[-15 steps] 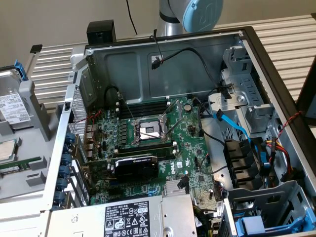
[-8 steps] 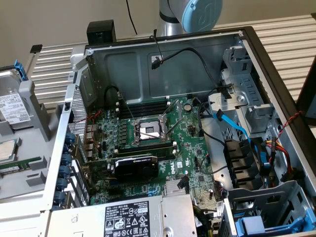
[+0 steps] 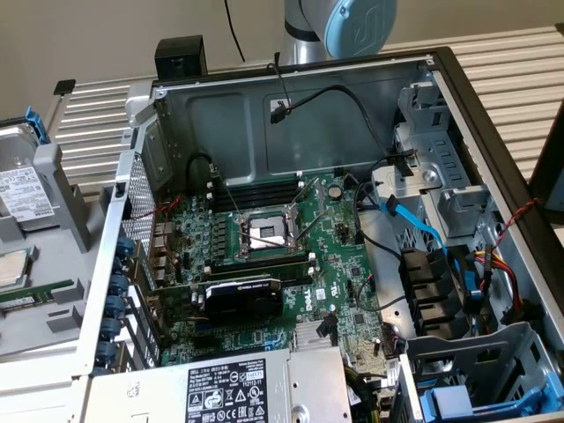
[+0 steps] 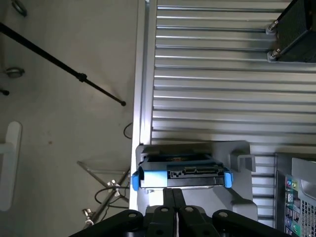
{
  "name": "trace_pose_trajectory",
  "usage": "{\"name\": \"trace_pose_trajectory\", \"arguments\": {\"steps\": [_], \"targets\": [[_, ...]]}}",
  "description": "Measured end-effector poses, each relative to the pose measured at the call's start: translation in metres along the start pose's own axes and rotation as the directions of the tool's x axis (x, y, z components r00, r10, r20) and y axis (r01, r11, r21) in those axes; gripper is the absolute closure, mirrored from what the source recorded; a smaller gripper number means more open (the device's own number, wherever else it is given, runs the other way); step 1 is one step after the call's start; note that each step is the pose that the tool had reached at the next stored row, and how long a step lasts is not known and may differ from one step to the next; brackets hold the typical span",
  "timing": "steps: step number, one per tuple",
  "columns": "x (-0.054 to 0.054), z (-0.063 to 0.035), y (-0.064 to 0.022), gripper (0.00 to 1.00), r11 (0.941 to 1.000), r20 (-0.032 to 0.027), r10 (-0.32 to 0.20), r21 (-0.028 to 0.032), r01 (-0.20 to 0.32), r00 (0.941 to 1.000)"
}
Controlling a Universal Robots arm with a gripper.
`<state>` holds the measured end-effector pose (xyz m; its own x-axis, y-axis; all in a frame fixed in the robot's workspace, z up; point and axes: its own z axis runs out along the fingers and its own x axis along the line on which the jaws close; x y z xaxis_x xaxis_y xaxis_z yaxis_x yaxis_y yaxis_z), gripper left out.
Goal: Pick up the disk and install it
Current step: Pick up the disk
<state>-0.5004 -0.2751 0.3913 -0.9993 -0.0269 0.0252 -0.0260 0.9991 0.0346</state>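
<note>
The disk [image 4: 180, 174], a silver-grey drive in a blue plastic carrier, stands on edge in a grey holder [image 4: 237, 148] on the ribbed table. My gripper [image 4: 173, 193] hovers well above the disk, with its two black fingers pressed together and nothing between them. In the exterior view the disk [image 3: 19, 189] shows its white label at the far left, outside the open computer case [image 3: 291, 106]. Part of the arm [image 3: 348, 26] is visible behind the case's rear wall.
The case holds a motherboard [image 3: 264, 238], a power-supply box [image 3: 229, 388] at the front and drive bays with a blue carrier [image 3: 467, 401] at the exterior view's right. A square chip [image 3: 9, 269] lies below the disk's holder. A tripod leg [image 4: 59, 64] crosses the floor.
</note>
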Motion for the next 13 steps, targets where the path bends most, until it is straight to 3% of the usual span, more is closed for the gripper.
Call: {"name": "trace_pose_trajectory", "arguments": {"steps": [13], "targets": [[0.0001,0.0000,0.0001,0.89,1.0000,-0.0001,-0.004,0.0001,0.004,1.0000]]}}
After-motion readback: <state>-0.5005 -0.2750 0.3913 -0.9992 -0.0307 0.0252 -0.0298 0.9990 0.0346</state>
